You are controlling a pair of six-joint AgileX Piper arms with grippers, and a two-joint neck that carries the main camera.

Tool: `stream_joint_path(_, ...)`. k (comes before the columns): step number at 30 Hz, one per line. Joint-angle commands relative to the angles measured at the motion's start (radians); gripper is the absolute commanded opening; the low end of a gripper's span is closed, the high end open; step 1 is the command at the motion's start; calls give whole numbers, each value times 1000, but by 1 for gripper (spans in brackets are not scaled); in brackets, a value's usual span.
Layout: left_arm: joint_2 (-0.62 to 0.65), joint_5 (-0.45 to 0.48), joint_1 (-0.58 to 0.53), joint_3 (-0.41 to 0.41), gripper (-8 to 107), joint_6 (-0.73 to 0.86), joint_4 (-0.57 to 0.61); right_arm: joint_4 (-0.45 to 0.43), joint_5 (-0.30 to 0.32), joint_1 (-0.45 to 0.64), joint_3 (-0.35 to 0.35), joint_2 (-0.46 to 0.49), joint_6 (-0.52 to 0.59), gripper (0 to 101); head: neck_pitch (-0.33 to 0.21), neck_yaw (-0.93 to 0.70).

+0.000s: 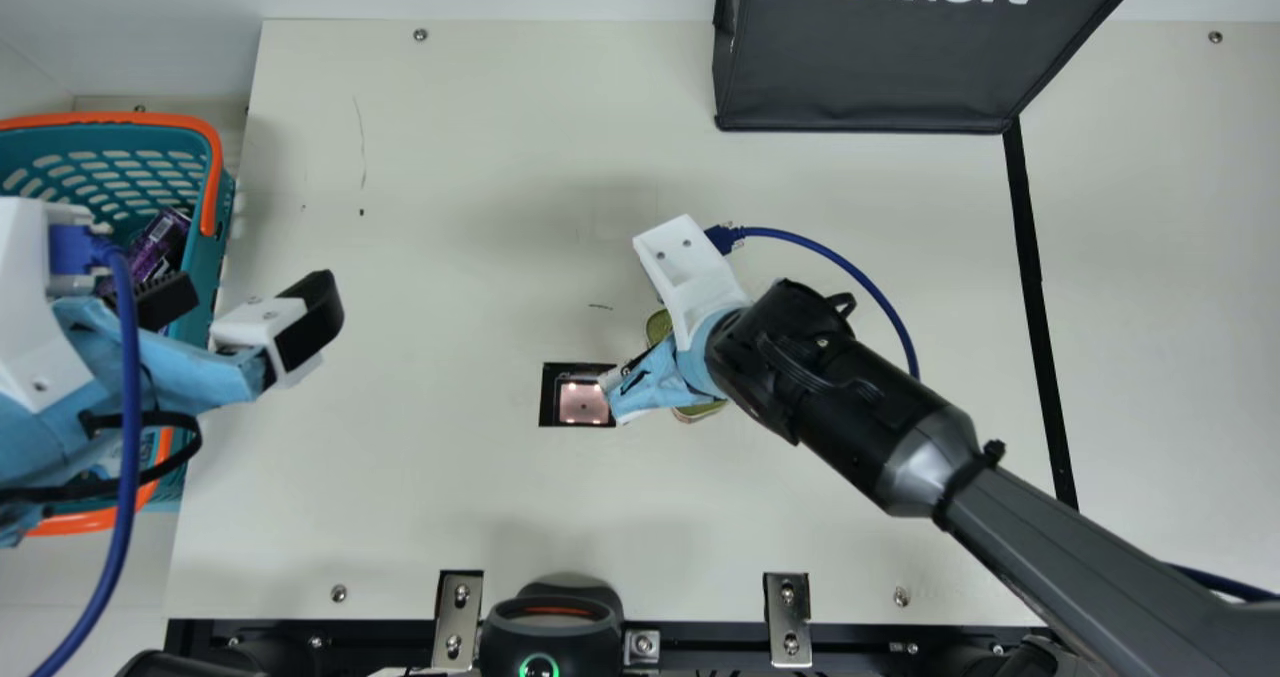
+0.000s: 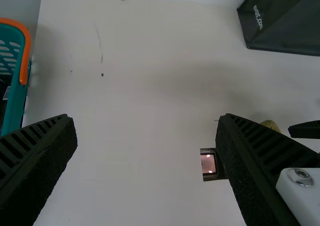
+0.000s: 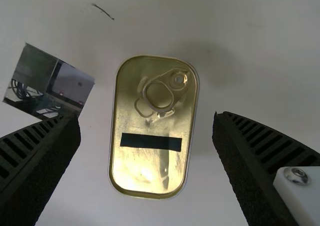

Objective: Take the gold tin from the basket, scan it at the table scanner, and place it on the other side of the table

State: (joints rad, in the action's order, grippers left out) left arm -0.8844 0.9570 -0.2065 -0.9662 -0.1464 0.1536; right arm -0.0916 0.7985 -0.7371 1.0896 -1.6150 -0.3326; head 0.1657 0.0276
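Gold tin (image 3: 153, 127) looks stiff, slippery, fairly light; better to grip its long sides (image 3: 114, 126). Left gripper (image 2: 145, 117) and right gripper (image 3: 146, 116) both stand spread.

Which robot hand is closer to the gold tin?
Right. The right gripper is open just above the gold tin; the left gripper is well away, beside the basket.
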Motion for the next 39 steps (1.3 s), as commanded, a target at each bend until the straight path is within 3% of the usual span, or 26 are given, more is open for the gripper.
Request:
stream_joint_path(1, 0, 0, 0, 0, 90, 0, 0, -2, -10, 2, -1, -16, -4, 95, -27, 0)
stream_joint_path(13, 0, 0, 0, 0, 90, 0, 0, 13, -51, 18, -13, -78, -18, 95, -27, 0)
stream_joint_path(21, 0, 0, 0, 0, 90, 0, 0, 20, -50, 25, -12, -83, -22, 42, -27, 0)
stream_joint_path(27, 0, 0, 0, 0, 90, 0, 0, 18, -13, 21, 11, -57, -14, 1, -27, 0)
stream_joint_path(39, 0, 0, 0, 0, 90, 0, 0, 23, 136, 21, 125, 27, 23, 0, -27, 0)
